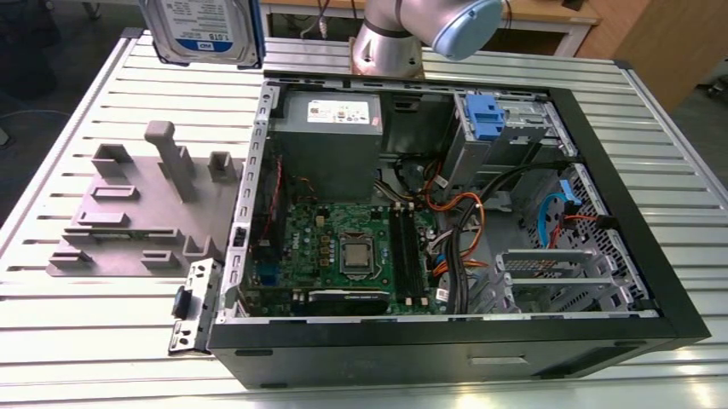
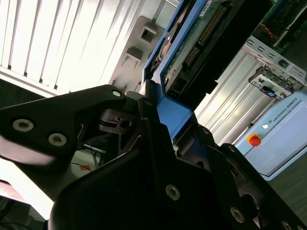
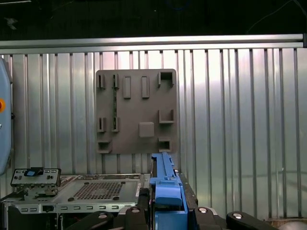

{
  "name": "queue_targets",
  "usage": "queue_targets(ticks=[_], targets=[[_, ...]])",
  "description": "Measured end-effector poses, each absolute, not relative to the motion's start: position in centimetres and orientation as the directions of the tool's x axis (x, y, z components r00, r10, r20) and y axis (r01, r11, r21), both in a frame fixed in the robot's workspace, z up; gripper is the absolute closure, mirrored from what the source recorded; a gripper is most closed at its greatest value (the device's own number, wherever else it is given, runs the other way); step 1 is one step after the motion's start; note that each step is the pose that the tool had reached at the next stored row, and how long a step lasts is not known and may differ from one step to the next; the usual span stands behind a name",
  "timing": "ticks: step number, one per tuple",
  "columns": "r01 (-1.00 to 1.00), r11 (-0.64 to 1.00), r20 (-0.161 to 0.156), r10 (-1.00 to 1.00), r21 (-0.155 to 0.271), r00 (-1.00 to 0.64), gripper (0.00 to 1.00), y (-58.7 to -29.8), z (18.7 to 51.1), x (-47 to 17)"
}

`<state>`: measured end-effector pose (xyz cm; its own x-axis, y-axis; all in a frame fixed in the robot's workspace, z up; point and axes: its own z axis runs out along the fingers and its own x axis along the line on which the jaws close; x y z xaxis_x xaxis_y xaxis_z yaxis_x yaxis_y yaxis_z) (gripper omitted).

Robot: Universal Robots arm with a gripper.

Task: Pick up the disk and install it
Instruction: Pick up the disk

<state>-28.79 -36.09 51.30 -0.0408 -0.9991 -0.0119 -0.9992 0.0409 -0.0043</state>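
A ribbed metal table point(image 1: 68, 341) lay under everything; on it sat one open black computer case point(image 1: 455, 358) and, at the exterior view's left, one grey fixture plate point(image 1: 125, 221) with raised holders. Inside the case I saw one green motherboard point(image 1: 341, 239), one grey box point(image 1: 330, 153) with a white sticker, one small blue bracket point(image 1: 485, 115) in the far bay, and a tangle of orange, black and blue cables point(image 1: 455, 213). My arm point(image 1: 438, 25) rose behind the case. My gripper point(image 2: 165, 112) was clamped on the blue carrier of the disk point(image 1: 203, 34); I held the one disk in the air above the table's far corner, at the exterior view's left. It stood on edge, labelled face toward the exterior camera; its long axis lay roughly level.
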Motion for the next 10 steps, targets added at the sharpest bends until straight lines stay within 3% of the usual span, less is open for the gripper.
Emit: queue_targets(ticks=[10], targets=[[-0.999,0.041,-0.012,-0.999,-0.004,-0.041,0.64,-36.18,51.30,-28.60]])
